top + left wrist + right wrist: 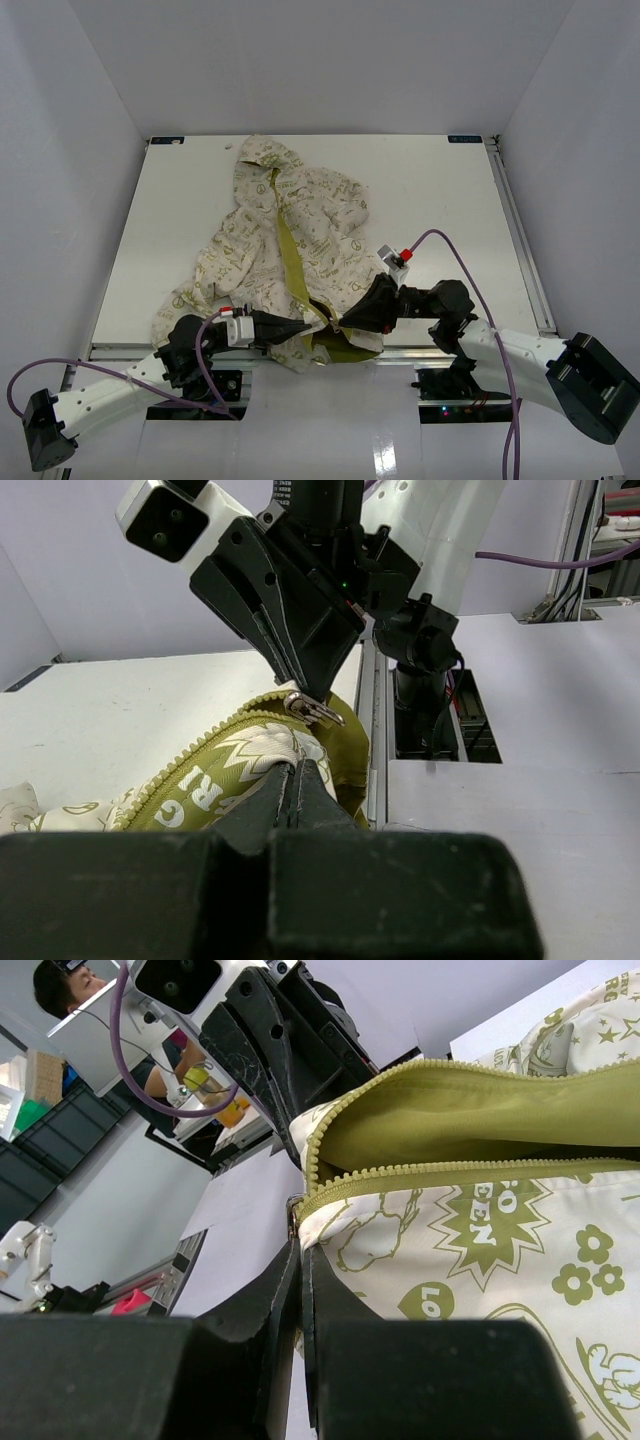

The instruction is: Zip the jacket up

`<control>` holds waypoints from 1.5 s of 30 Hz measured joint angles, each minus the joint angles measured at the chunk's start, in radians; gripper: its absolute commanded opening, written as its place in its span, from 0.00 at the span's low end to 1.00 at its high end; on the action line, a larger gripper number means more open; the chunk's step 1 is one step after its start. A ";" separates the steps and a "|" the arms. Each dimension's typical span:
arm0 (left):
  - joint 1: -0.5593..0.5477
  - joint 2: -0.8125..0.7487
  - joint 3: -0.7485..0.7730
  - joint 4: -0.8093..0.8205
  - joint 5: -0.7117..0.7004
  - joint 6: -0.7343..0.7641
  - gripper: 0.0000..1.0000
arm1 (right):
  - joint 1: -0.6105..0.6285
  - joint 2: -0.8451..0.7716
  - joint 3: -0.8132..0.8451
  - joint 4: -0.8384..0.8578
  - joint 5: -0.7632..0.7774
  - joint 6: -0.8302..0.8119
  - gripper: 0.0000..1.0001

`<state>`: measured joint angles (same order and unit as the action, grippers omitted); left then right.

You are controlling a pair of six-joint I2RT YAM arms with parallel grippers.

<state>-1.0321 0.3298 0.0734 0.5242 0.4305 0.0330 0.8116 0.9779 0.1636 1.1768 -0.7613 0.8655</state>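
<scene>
**A:** Starting on the left, why does the left gripper (298,328) stay raised at the near edge of the table (450,220)?

**B:** It is clenched on the jacket (330,235) at the bottom hem, just beside the foot of the zipper. In its own wrist view the fingers (320,805) meet on a fold of olive and cream cloth. It probably serves as an anchor, pinning the hem so the cloth cannot ride up with the slider.

**A:** And between the two arms?

**B:** There the zipper teeth (430,1172) run in two separate rows with olive lining (460,1110) showing between them. The front is open for almost its whole length, so the zipping has hardly begun.

**A:** And the right gripper (347,322)?

**B:** It is tip to tip with the left one and very close to it. Its jaws are closed, and as far as the left wrist view shows, they pinch the metal zipper pull (313,711). From that grip it could draw the slider toward the hood (262,160).

**A:** How does the garment lie?

**B:** It lies on the table, left of centre, with the hood on the far side and the hem at the near edge. It is rumpled, with one sleeve (185,295) trailing toward the near left. The fabric is cream, printed with olive-green stars, flowers and lettering. The creases along the front could snag the slider.
</scene>
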 measured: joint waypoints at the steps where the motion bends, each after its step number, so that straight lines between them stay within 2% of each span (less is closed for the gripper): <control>1: 0.000 0.003 0.000 0.001 0.000 0.000 0.00 | 0.000 0.001 -0.001 0.005 -0.001 0.001 0.08; 45: 0.000 0.061 -0.002 0.082 0.009 -0.008 0.00 | 0.000 0.028 -0.013 0.059 -0.005 0.026 0.08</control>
<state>-1.0321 0.3910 0.0719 0.6060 0.4393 0.0254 0.8116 1.0061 0.1509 1.2358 -0.7658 0.8913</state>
